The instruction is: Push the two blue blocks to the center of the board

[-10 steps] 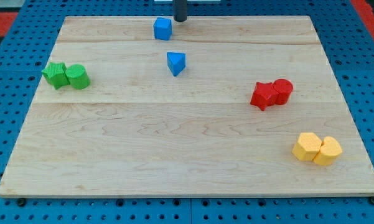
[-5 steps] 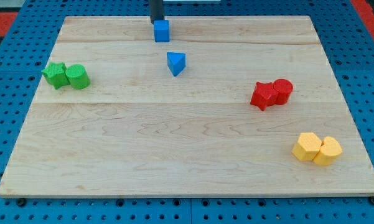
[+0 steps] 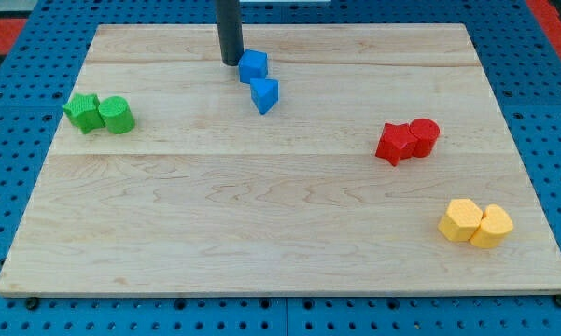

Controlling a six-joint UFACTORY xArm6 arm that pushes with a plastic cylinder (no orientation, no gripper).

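My tip (image 3: 230, 62) touched the blue cube (image 3: 253, 65), just above the blue wedge (image 3: 264, 94); two blue blocks, no fingers in view.

- This looks like a robotics lab bench, not a home or a shop.
- A pale wooden board of glued planks (image 3: 289, 233) lies flat as a bare work surface.
- Under and around it runs a blue metal plate drilled with a regular grid of holes (image 3: 541, 121), the kind used for fixing test equipment.
- A straight dark rod (image 3: 229, 33) comes down from the view's top, and my tip (image 3: 230, 62) rests on the wood.
- Small plain plastic blocks in bright colours, such as a blue cube (image 3: 253, 65) and a red cylinder (image 3: 425, 136), sit as test pieces.
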